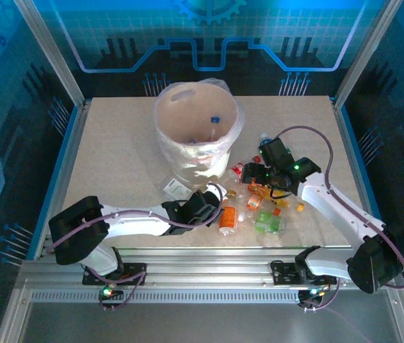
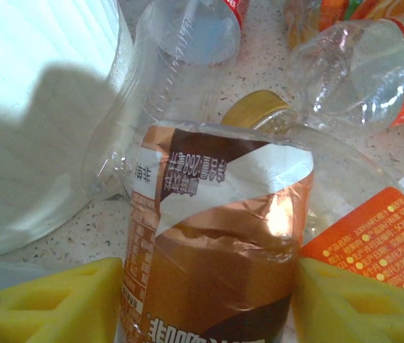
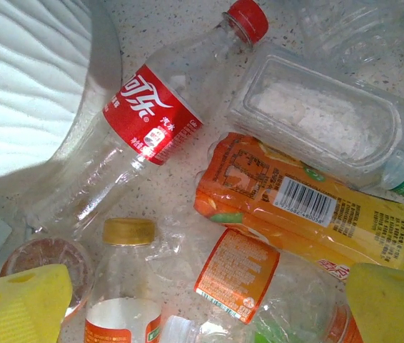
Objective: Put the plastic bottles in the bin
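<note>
The bin (image 1: 195, 128), a white bucket lined with a clear bag, stands at the table's centre back with a blue-capped bottle (image 1: 213, 123) inside. Several plastic bottles (image 1: 252, 204) lie heaped to its front right. My left gripper (image 2: 209, 307) is closing on a brown-labelled bottle (image 2: 216, 236), its yellow pads (image 2: 52, 307) at both sides, close beside the bin's wall (image 2: 31, 143). My right gripper (image 3: 205, 307) hangs open over the heap, above an orange-labelled bottle (image 3: 238, 275) and a yellow-capped bottle (image 3: 123, 286). A red cola bottle (image 3: 152, 107) and an orange juice bottle (image 3: 309, 207) lie beyond it.
A clear green-labelled bottle (image 3: 323, 118) lies among the bottles. A small white packet (image 1: 175, 188) sits by the bin's front left. The left half of the table (image 1: 109, 164) is bare. Blue cage walls and metal posts (image 1: 48, 50) ring the table.
</note>
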